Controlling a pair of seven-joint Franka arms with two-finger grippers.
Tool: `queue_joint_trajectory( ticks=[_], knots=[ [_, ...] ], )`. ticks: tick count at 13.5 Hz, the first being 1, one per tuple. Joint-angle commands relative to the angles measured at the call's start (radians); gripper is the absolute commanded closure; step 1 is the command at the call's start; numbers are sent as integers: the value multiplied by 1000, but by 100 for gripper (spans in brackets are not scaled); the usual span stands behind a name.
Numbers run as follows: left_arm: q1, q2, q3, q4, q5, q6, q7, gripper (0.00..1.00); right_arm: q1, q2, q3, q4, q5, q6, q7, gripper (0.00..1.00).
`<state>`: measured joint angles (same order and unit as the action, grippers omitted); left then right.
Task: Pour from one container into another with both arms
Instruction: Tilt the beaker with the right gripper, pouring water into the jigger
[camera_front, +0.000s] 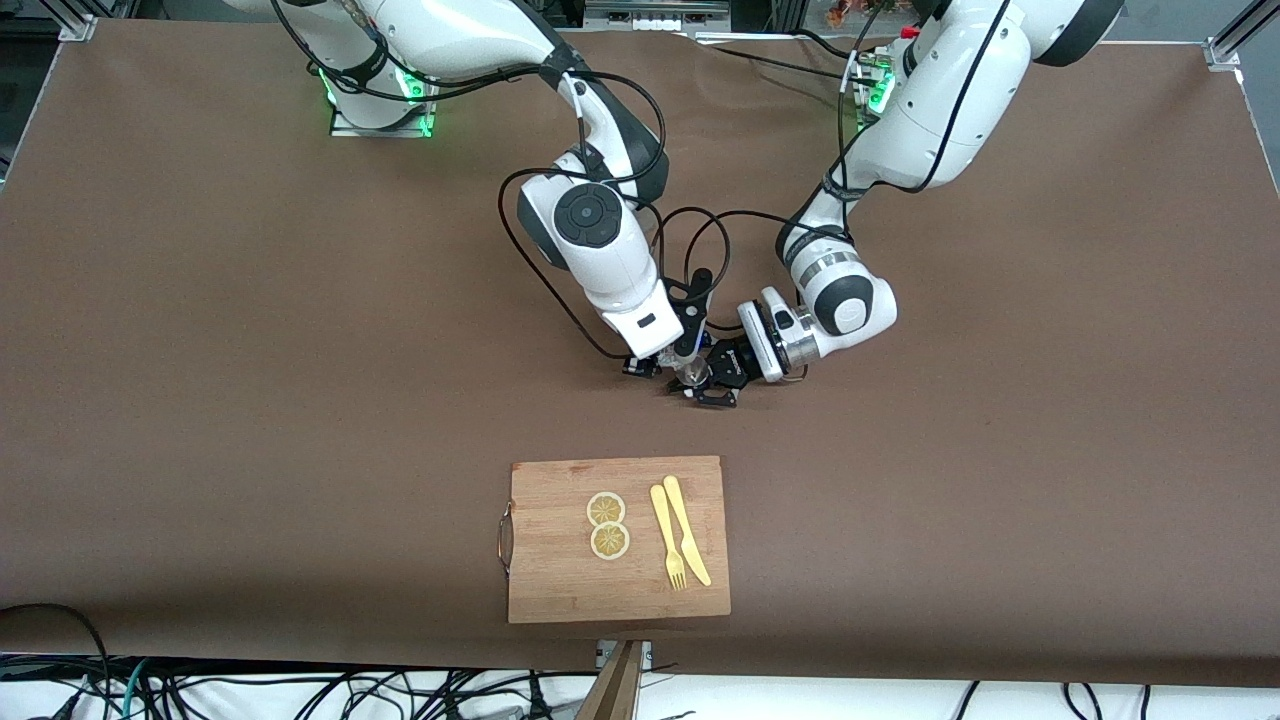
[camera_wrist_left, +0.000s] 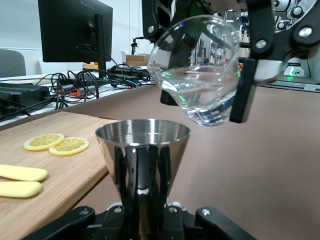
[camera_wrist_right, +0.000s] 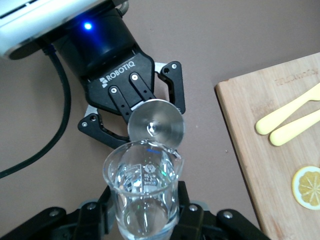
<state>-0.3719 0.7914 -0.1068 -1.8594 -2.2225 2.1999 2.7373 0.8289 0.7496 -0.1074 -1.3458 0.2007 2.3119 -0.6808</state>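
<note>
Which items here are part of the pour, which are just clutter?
In the job: glass cup, tilted in the right gripper; metal jigger, upright in the left gripper, just under the cup's lip.

Lying about: cutting board, two lemon slices, yellow fork, yellow knife.

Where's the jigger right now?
The jigger is upright in the left hand, above bare table near mid-table, farther from the front camera than the cutting board. The glass cup, tilted in the right hand, sits just above its rim.
</note>
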Motion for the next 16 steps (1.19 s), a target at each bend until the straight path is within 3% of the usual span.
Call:
queue_joint_trajectory(
  ticks=[1,16],
  knots=[
    [-10,-20,2,-20,-65,7,117,100,10,27,-11,42,-21,24,7,77],
    [-10,-20,4,-21,-63,15,117,100,44,33,-37,43,-89,30,7,77]
  ],
)
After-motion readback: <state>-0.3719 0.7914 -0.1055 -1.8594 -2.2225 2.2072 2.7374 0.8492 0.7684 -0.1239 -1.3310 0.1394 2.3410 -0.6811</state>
